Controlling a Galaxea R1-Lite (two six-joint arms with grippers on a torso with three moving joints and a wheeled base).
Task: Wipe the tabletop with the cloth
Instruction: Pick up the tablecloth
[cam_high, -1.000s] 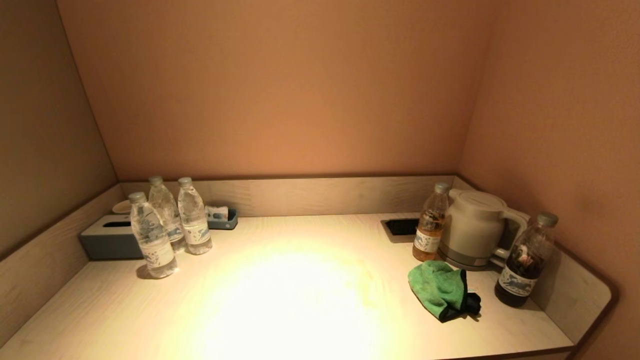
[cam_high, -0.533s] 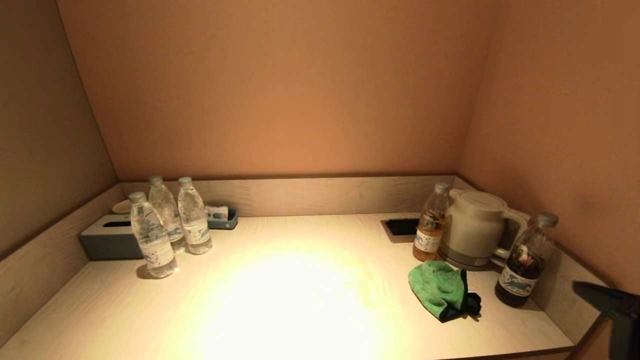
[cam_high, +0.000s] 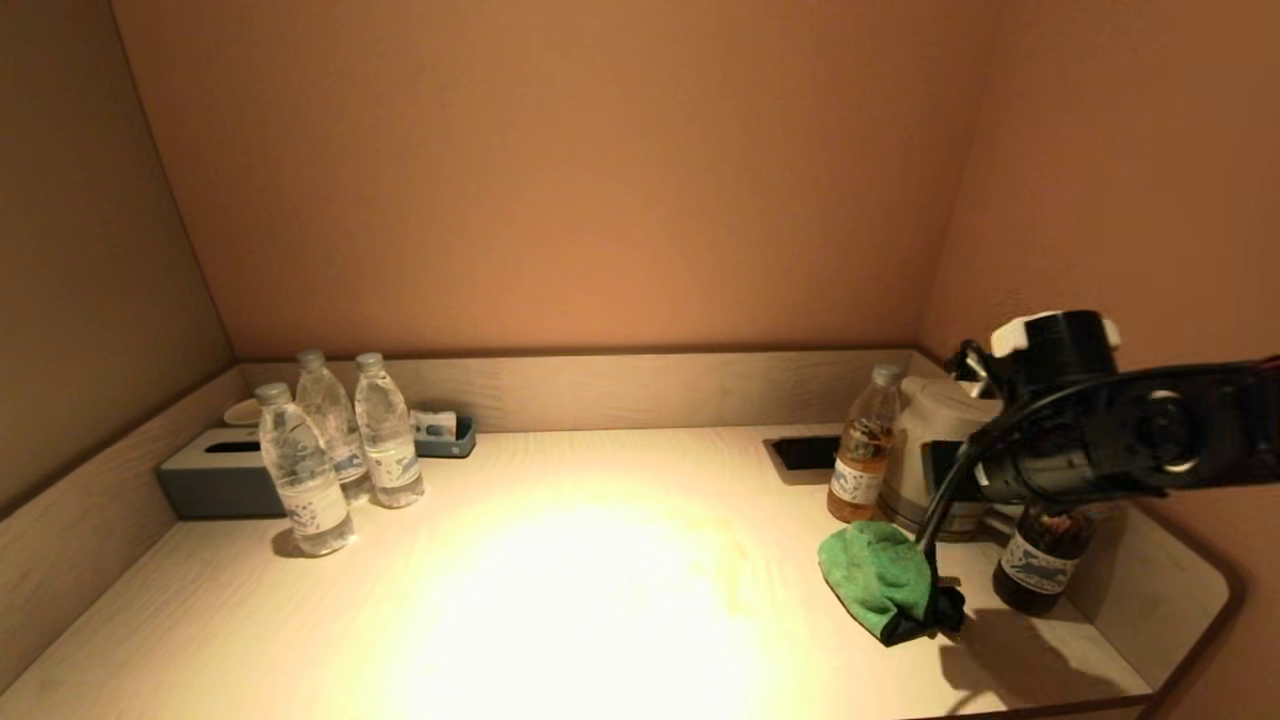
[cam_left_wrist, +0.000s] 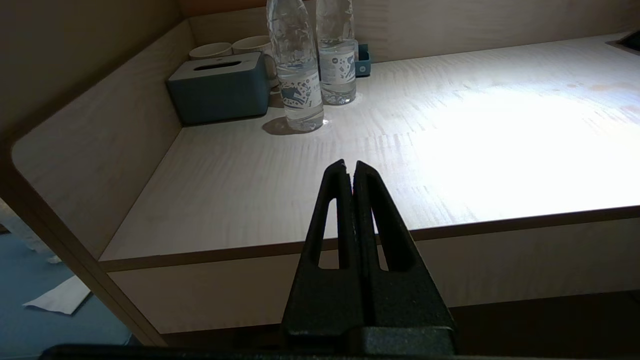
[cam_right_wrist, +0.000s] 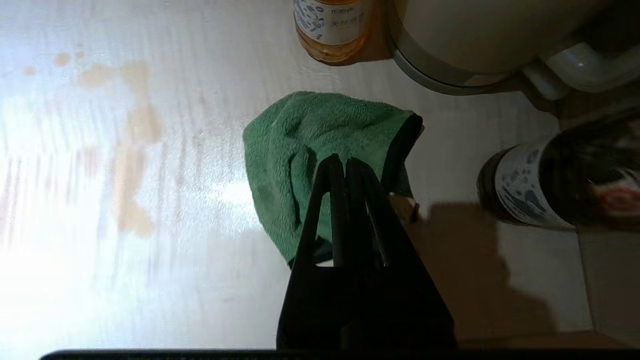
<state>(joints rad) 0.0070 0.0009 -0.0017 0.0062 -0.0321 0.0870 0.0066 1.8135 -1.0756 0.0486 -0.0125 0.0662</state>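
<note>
Here we see the green cloth (cam_high: 875, 578) crumpled on the tabletop (cam_high: 560, 600) just before the kettle (cam_high: 935, 450). Our right gripper (cam_right_wrist: 345, 162) hangs above it, fingers pressed together. Our left gripper (cam_left_wrist: 348, 167), likewise closed, waits off the table's edge. The bottle labels are unreadable.

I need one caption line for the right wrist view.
Shut right claw above crumpled green microfibre cloth beside brownish stains on pale wooden tabletop.
</note>
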